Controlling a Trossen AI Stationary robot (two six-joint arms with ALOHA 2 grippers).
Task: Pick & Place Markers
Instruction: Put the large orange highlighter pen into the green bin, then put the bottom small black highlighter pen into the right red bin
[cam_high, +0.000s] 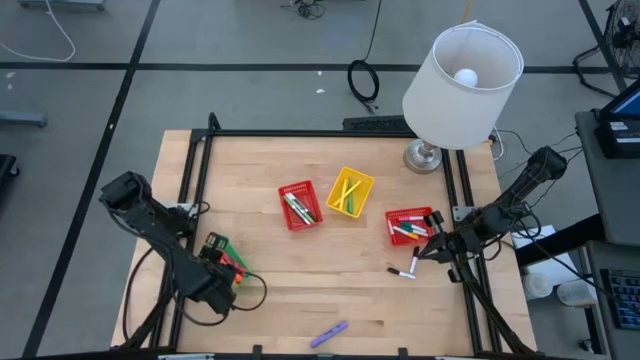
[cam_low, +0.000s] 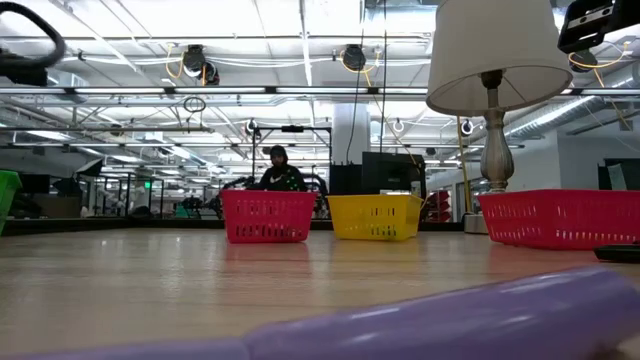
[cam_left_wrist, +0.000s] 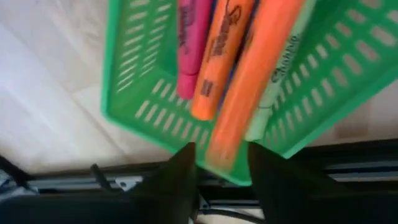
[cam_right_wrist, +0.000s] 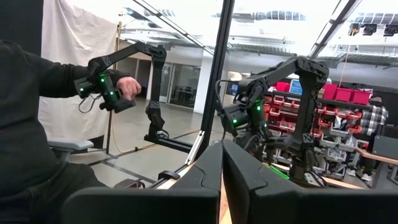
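Left wrist view: orange highlighter (cam_left_wrist: 245, 93) between parted left tool (cam_left_wrist: 221, 171) fingers, over green basket (cam_left_wrist: 134, 93).
Light, stiff, slick barrel; grip mid-length. Right tool (cam_right_wrist: 222, 171) closed, empty.

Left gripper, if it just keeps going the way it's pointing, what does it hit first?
Most likely the orange highlighter lying in the green basket: its end sits between the left gripper's open fingers. Depth is hard to judge.
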